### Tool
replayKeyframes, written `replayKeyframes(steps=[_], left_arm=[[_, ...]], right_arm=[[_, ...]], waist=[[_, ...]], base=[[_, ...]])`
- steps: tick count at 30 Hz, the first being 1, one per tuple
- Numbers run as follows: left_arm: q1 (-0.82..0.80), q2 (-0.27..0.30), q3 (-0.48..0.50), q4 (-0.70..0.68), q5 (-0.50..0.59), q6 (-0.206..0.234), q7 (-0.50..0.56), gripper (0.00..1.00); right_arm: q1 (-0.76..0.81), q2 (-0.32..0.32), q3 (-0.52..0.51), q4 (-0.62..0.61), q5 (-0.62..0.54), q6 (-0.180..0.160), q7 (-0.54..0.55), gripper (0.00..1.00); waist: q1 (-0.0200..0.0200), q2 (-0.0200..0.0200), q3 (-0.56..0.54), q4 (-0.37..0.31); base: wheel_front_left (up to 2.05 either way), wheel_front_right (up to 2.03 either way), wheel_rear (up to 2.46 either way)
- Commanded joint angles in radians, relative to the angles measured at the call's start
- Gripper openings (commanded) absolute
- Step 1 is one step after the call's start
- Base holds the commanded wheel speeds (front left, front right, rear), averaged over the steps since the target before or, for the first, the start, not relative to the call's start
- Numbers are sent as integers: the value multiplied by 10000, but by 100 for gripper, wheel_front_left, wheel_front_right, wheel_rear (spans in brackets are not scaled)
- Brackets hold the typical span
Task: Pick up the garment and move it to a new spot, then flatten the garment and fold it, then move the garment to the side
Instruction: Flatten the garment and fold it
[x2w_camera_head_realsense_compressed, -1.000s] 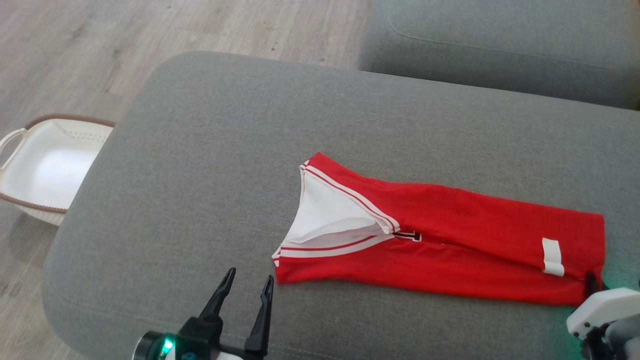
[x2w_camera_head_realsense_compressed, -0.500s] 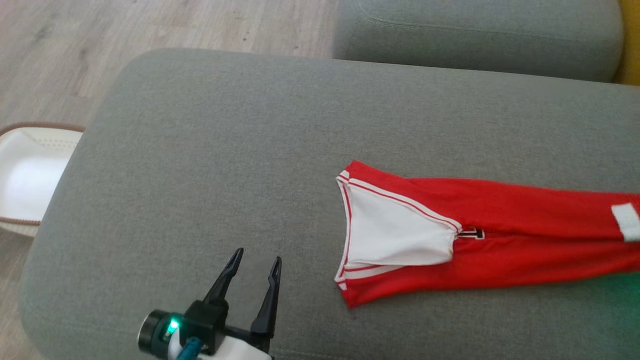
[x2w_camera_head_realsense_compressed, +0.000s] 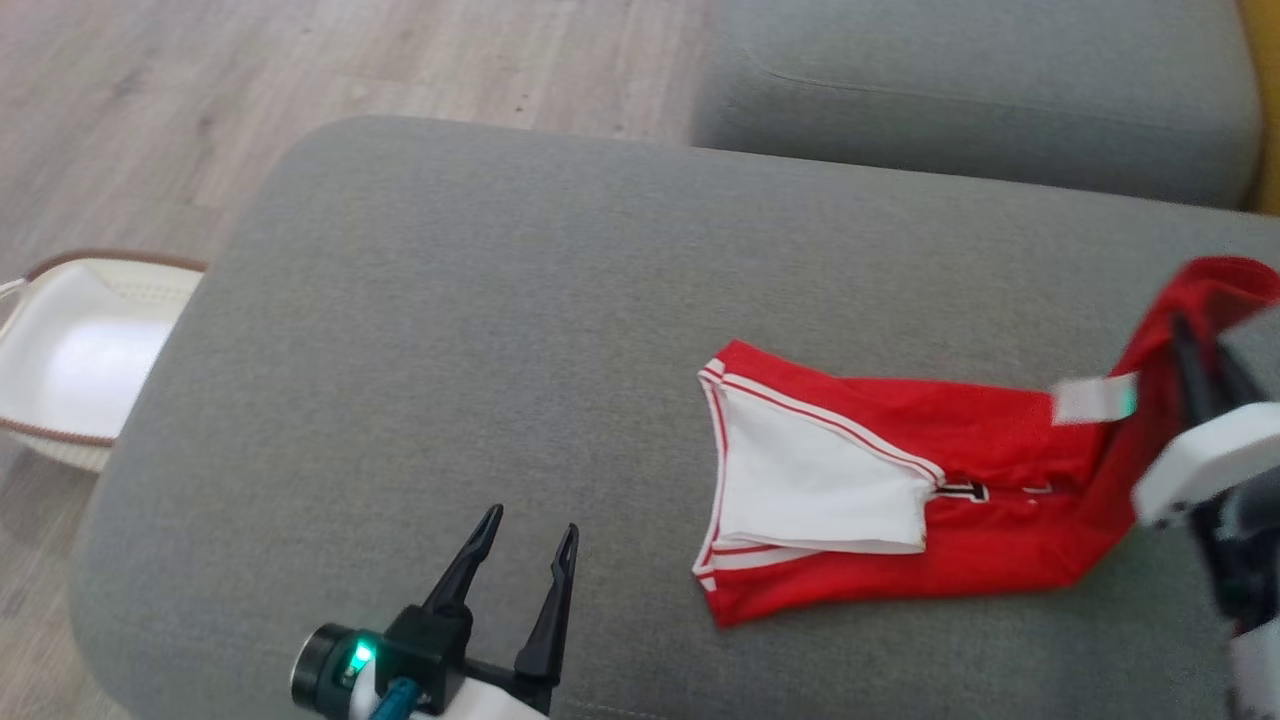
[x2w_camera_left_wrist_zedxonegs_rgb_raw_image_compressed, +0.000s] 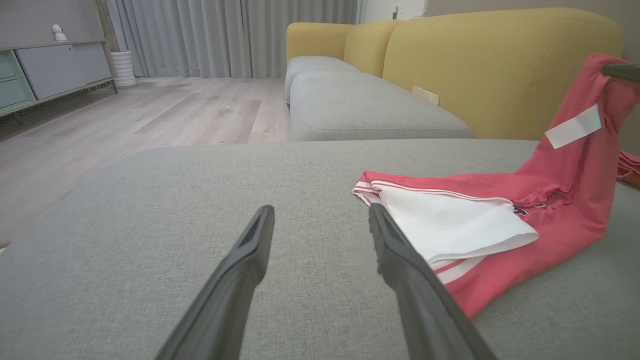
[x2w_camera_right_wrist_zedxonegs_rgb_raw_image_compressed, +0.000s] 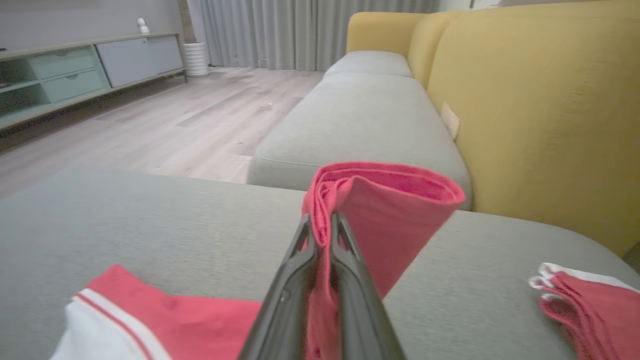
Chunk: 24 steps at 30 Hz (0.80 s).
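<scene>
Obs.: red garment (x2w_camera_head_realsense_compressed: 900, 500) with white trim lies on the right half of the near grey seat cushion (x2w_camera_head_realsense_compressed: 480, 300). Its left end, with the white-lined V opening and striped edging, rests flat on the fabric. Its right end is up off the cushion, rising in a steep slope towards the right edge of the head view.

Right gripper (x2w_camera_right_wrist_zedxonegs_rgb_raw_image_compressed: 320, 222): fingers pressed together, pinching a fold of the red cloth between them. The cloth stands above the fingertips as a rounded, doubled-over loop. A white tag (x2w_camera_head_realsense_compressed: 1090, 398) shows on the raised part, just left of the grip.

Left gripper (x2w_camera_head_realsense_compressed: 532, 522): fingers spread wide, nothing between them. It sits at the near edge of the cushion, left of the garment and apart from it, tips pointing away from the robot.

Surroundings: white basket (x2w_camera_head_realsense_compressed: 90, 350) with a brown rim on the wooden floor (x2w_camera_head_realsense_compressed: 300, 60), just off the cushion's left side. Second cushion (x2w_camera_head_realsense_compressed: 950, 90), also grey, farther back. Yellow backrest (x2w_camera_left_wrist_zedxonegs_rgb_raw_image_compressed: 500, 65) along the right.

Right wrist view: a smaller cloth piece (x2w_camera_right_wrist_zedxonegs_rgb_raw_image_compressed: 580, 300), red with white edging, lies on the cushion to the right. Cannot tell whether it belongs to the same garment.
</scene>
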Motion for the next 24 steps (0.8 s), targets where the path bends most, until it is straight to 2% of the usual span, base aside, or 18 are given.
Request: replayKeyframes(steps=[1, 5, 9, 17, 23, 24], left_arm=[[-374, -115, 266, -292, 0, -22, -124, 100], [-388, -118, 218, -279, -42, -6, -124, 100], [-437, -119, 166, -252, -140, 24, -124, 100], [-537, -121, 76, -289, -186, 53, -124, 100], [-529, -121, -17, -283, -243, 96, -124, 100], [-536, -121, -42, -284, -256, 103, -124, 100]], right_arm=[[14, 98, 344, -900, -95, -9, 224, 0], [384, 959, 899, -1968, -101, -9, 749, 0], [675, 1516, 1597, -2083, 5, -9, 890, 0], [735, 1988, 3195, -1185, 320, -9, 664, 0], [552, 2111, 3985, -237, 540, -9, 344, 0], [501, 2121, 4045, -80, 644, -9, 278, 12]], waist=[[0, 0, -74, 230], [0, 0, -112, 539], [0, 0, -107, 832], [0, 0, -49, 1176], [0, 0, -51, 1243], [0, 0, -50, 1245]], base=[[0, 0, 0], [0, 0, 0], [0, 0, 0], [0, 0, 0], [0, 0, 0], [0, 0, 0]])
